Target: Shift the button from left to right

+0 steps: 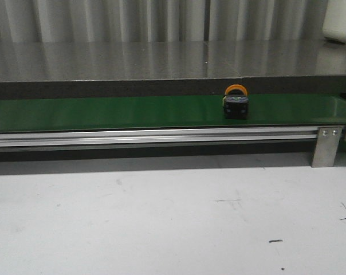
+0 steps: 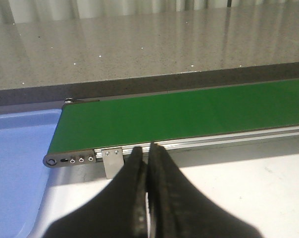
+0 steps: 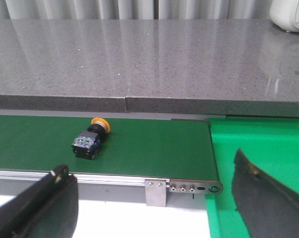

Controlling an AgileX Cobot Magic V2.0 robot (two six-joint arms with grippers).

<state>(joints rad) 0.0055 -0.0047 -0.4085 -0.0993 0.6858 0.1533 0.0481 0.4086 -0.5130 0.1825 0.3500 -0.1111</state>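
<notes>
Button (image 1: 235,102) is on the green belt (image 1: 104,113), lying on its side, right of belt centre in front view, orange-yellow cap toward the far edge, black body toward the near edge. Right wrist view shows it (image 3: 90,138) tilted, cap angled away from cam, body face w/ blue-ish contacts toward cam; it sits roughly mid-width of belt (image 3: 149,148), well short of the belt's right end roller. Nothing touching it. Left end effector (image 2: 148,163): fingers (image 2: 137,188) pressed together, no gap visible, holding nothing; it hangs over the white table (image 2: 248,198) just in front of the belt's alu rail (image 2: 228,140), near the left belt end. Blue tray (image 2: 16,163) sits off that left end. Right end effector (image 3: 149,198): fingers (image 3: 40,203) spread wide, 1 at each side of view, nothing between them; positioned near the right belt end, above table edge and the green bin (image 3: 258,144) that butts up to the belt end. Button is well apart from both end effectors. Grey stone counter (image 1: 161,60) runs behind belt; white object (image 1: 340,20) at its far right corner, too cropped to ID. No arms visible in front view.
</notes>
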